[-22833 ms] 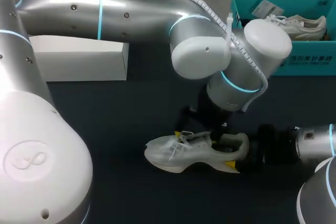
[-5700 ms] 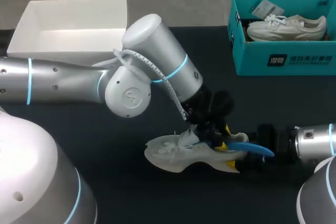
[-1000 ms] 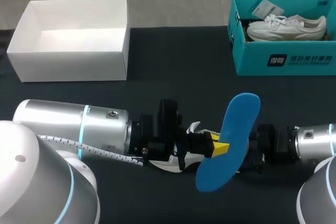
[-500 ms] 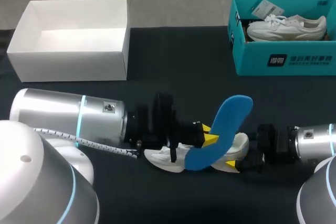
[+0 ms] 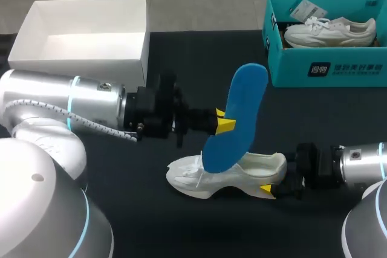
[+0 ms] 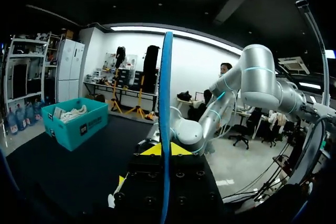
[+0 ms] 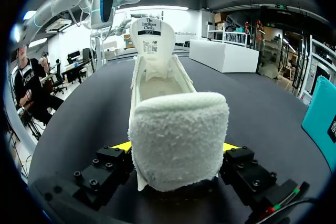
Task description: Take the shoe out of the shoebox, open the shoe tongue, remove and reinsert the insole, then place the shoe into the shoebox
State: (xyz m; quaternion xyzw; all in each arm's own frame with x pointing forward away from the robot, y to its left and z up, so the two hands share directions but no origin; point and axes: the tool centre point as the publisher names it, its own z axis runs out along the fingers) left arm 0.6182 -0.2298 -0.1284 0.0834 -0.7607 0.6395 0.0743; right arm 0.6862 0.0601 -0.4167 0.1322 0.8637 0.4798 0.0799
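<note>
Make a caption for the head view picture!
Left gripper holds blue insole above the white shoe; right gripper grips its heel.

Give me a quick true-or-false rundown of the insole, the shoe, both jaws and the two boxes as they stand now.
1. The blue insole is out of the white shoe, gripped in the left jaws and raised above it. True.
2. The right jaws are open and clear of the shoe. False: they clamp its heel from both sides.
3. The white box has a shoe in it. False: nothing shows inside it; the second shoe lies in the teal box.
4. The white shoe's toe points away from the right jaws. True.
</note>
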